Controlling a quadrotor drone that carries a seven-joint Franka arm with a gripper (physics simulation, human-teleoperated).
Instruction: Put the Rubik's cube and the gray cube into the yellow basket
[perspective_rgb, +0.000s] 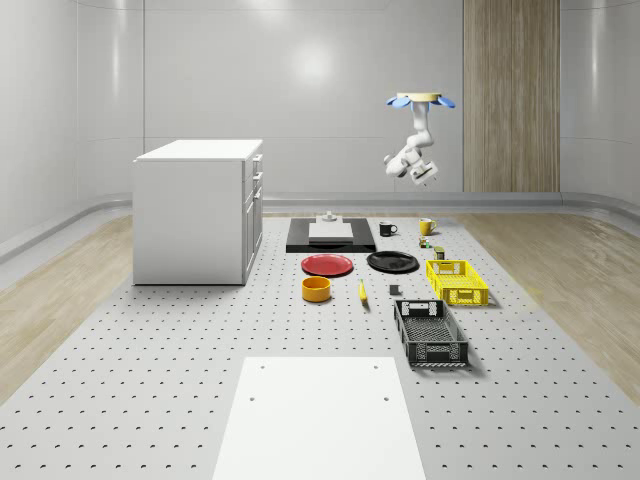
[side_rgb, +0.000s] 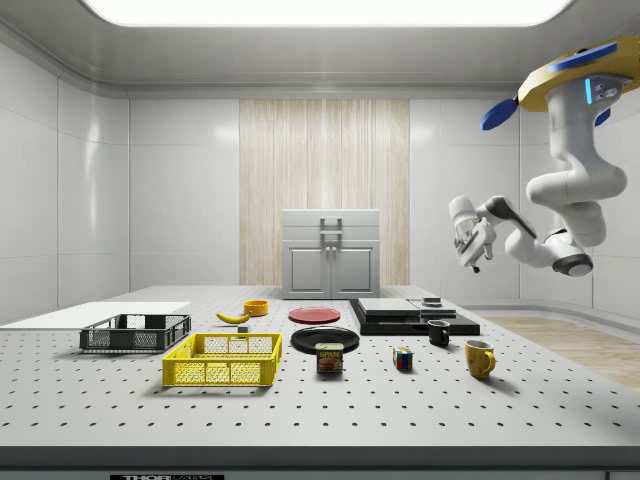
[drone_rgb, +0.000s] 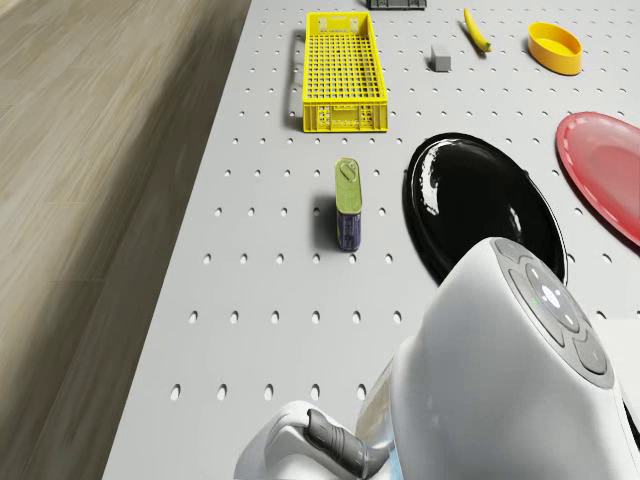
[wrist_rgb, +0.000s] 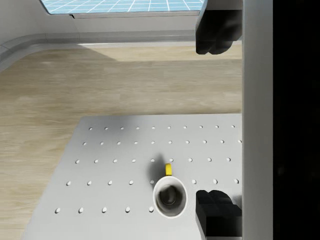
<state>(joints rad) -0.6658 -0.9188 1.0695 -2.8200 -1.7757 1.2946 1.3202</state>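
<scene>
Your drone (side_rgb: 578, 78) hovers high over the far right end of the bench (perspective_rgb: 150, 400), above the yellow mug (perspective_rgb: 427, 226). The arm hangs from it in a bent S: down from the body, elbow low, forearm folded back up toward the side view's left. The end effector (side_rgb: 470, 243) sits well above the bench, fingers pointing down, released with a wide gap between the two pads (wrist_rgb: 216, 31); it grips nothing. In the wrist view the yellow mug lies below, to the left of the lower pad.

Count:
- Two baskets: one yellow basket (perspective_rgb: 457, 281), one black basket (perspective_rgb: 430, 332) just in front of it.
- Two plates: one red (perspective_rgb: 328, 265), one black (perspective_rgb: 392, 262).
- Two mugs: the yellow one, one black (perspective_rgb: 388, 229).
- One orange bowl (perspective_rgb: 317, 289), one banana (perspective_rgb: 362, 291), one tin (side_rgb: 329, 358).
- One Rubik's cube (side_rgb: 403, 359), on the bench between the tin and the yellow mug, outside the yellow basket.
- One gray cube (drone_rgb: 440, 58), on the bench near the yellow basket, between it and the banana, also outside.
- One white cabinet (perspective_rgb: 198, 210), one black slab (perspective_rgb: 330, 236) with a white block on it.

Writing: the tin's label reads "SPAM" in the side view.
</scene>
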